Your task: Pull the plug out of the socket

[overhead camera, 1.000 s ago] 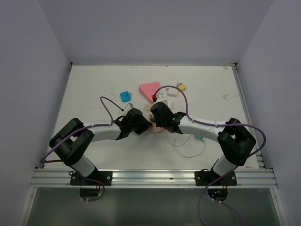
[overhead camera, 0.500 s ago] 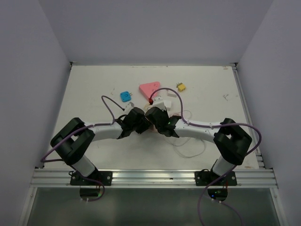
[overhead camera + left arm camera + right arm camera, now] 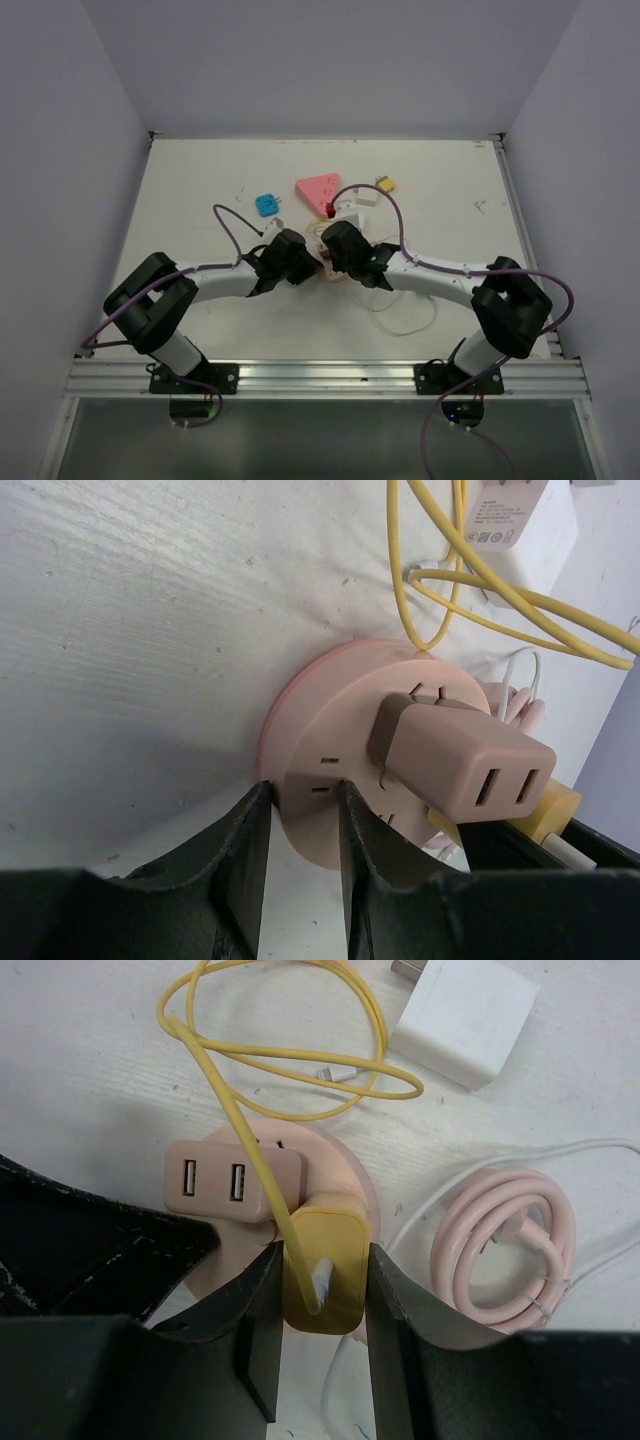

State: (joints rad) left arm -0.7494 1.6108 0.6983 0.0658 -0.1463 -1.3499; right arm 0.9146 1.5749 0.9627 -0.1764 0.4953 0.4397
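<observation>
Plug (image 3: 325, 1285) squeezed in right gripper (image 3: 325, 1252) — left gripper (image 3: 303, 788) pinches socket (image 3: 340, 720) at nine o'clock; if that pinch slips, socket might lift too.

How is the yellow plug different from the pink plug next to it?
The yellow plug is yellow and the pink plug is pink. The yellow plug has a yellow cable going into it; the pink plug's two USB ports are empty. The right gripper clamps the yellow plug, while nothing holds the pink plug. Both sit in the round pink socket.
</observation>
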